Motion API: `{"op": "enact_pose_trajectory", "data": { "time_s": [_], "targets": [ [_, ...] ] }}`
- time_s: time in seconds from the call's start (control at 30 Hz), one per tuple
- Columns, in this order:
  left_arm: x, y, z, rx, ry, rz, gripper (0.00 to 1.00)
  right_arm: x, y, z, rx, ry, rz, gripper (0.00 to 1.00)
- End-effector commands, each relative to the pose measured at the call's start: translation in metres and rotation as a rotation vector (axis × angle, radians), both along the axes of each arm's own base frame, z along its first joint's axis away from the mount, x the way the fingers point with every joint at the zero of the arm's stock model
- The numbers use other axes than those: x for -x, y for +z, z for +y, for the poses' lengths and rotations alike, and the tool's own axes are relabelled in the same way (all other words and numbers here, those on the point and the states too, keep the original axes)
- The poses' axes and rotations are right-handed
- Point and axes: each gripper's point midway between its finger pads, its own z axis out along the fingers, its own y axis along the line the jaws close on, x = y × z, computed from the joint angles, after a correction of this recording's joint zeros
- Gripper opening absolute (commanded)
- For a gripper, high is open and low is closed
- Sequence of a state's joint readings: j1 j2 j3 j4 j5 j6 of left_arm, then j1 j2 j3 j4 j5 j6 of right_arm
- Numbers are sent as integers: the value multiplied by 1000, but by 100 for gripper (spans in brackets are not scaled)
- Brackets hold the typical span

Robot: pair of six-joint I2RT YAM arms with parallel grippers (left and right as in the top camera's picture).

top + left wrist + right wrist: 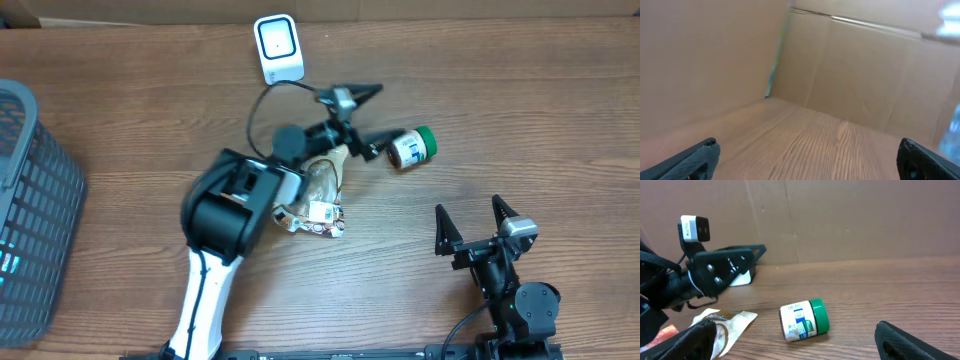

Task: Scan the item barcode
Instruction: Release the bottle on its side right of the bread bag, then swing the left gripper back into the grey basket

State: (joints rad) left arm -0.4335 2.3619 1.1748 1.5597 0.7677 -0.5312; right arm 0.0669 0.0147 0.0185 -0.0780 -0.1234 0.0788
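The jar (412, 147) lies on its side on the table (560, 100), green lid pointing away from the left arm, to the right of the scanner (278, 48) and well apart from it. Nothing holds it. The left gripper (375, 118) stands spread wide and empty, its lower finger just beside the jar's base; its wrist view shows only bare table and cardboard wall between the fingertips. The right gripper (468, 208) is also fully open and empty, parked near the front edge, with the jar in plain sight ahead of it. The step in hand looks like the pick-up, since the scan cannot happen while the jar lies this far from the scanner. The next move calls for bringing the left jaws down around the jar's body, closing, lifting, then turning the label until the barcode faces the scanner's window. The round jar may roll if a finger nudges it first. Packets (320, 205) lie under the left arm; a basket (30, 200) sits at the far left.
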Motion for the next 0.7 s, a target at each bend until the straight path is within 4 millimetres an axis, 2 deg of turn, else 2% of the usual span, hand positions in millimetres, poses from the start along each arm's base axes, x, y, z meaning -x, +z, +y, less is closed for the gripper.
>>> {"op": "enact_pose_trajectory", "data": {
  "time_s": [0.0,0.13,0.23,0.33,0.43,0.57,0.67],
  "targets": [
    [0,0,13,32,-93,146,100,0,-1,1,-7,3,-5,100],
    [6,5,13,15,-116,93,100,0,-1,1,-7,3,-5,100],
    [7,17,14,4,-103,31,100,0,-1,1,-7,3,-5,100],
    [4,26,12,-39,-98,46,100,0,-1,1,-7,3,-5,100],
    [-2,27,10,-158,-66,99,100,0,-1,1,-7,3,-5,100],
    [-10,32,28,-357,132,269,100,0,-1,1,-7,3,-5,100],
    [-2,56,53,-476,351,327,100,0,-1,1,-7,3,-5,100]
  ]
}}
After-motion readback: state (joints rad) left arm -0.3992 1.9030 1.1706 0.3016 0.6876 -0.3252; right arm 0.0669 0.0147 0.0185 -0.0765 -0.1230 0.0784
